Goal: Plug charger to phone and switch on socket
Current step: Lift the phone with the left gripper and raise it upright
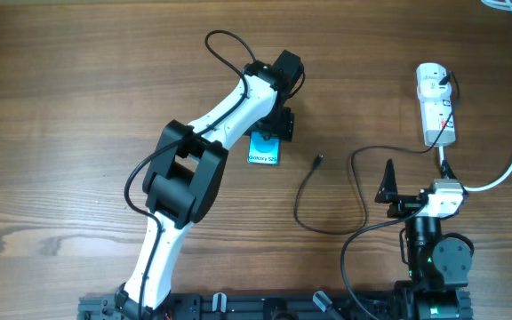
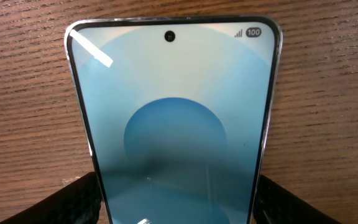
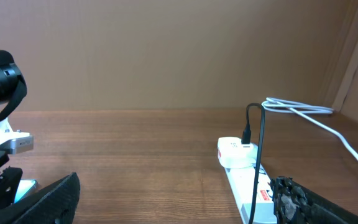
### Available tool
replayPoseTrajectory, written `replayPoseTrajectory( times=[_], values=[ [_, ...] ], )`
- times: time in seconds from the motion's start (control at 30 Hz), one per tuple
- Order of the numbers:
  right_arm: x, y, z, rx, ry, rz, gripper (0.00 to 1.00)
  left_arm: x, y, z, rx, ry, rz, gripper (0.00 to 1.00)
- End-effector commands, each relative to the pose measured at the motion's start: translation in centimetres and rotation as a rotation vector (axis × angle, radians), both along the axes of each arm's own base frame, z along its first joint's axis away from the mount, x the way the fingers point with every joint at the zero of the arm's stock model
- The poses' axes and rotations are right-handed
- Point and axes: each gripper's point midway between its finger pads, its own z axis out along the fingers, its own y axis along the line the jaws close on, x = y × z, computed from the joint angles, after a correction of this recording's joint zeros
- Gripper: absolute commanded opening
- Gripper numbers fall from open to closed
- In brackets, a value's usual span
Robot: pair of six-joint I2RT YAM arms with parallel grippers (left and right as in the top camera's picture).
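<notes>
Fore-aft phone [image 1: 263, 151] in left gripper [image 2: 176, 202] pinch, white-band end robotward; right gripper [image 1: 388, 185] spread.

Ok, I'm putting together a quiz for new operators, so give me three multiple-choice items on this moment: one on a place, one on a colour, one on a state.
1. Where is the charger connector tip relative to the phone?
A. plugged into it
B. on the table to its right, apart from it
C. lying on its screen

2. What colour is the phone's screen?
A. red
B. green
C. cyan-blue

3. How is the right end effector?
A. open and empty
B. shut on the charger
C. shut on the phone

Answers:
1. B: the overhead view shows the tip on bare wood with a gap between it and the phone.
2. C: the left wrist view shows a blue screen in the middle of the frame.
3. A: the right wrist view shows its fingers spread wide with nothing between them.
</notes>
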Motion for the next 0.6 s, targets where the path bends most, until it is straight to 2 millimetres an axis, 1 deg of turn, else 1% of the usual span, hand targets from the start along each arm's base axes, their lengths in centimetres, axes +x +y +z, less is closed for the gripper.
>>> replayPoseTrajectory(
  times=[0.0, 0.17, 0.27, 0.3, 0.47, 0.5, 0.57],
  values=[
    [0.0, -0.1, 0.2, 0.014, -0.011, -0.006, 1.0, 0.2, 0.3, -0.4, 0.018, 0.002, 0.001, 0.75],
    [0.0, -0.1, 0.2, 0.014, -0.011, -0.006, 1.0, 0.1, 0.4, -0.3, 0.016, 0.008, 0.008, 0.7],
    [0.0, -0.1, 0.2, 0.014, -0.011, -0.006, 1.0, 0.1, 0.6, 0.4, -0.011, 0.018, 0.025, 0.7],
    [0.0, -0.1, 0.2, 0.014, -0.011, -0.006, 1.0, 0.2, 0.6, 0.9, -0.037, 0.021, 0.033, 0.7],
    [0.0, -0.1, 0.2, 0.014, -0.011, -0.006, 1.0, 1.1, 0.7, 4.9, -0.224, 0.034, 0.089, 0.7],
    [0.0, -0.1, 0.2, 0.014, -0.011, -0.006, 1.0, 1.1, 0.6, 6.0, -0.285, 0.05, 0.102, 0.7],
    [0.0, -0.1, 0.2, 0.014, -0.011, -0.006, 1.0, 0.9, 0.2, 7.4, -0.403, 0.099, 0.122, 0.71]
  ],
)
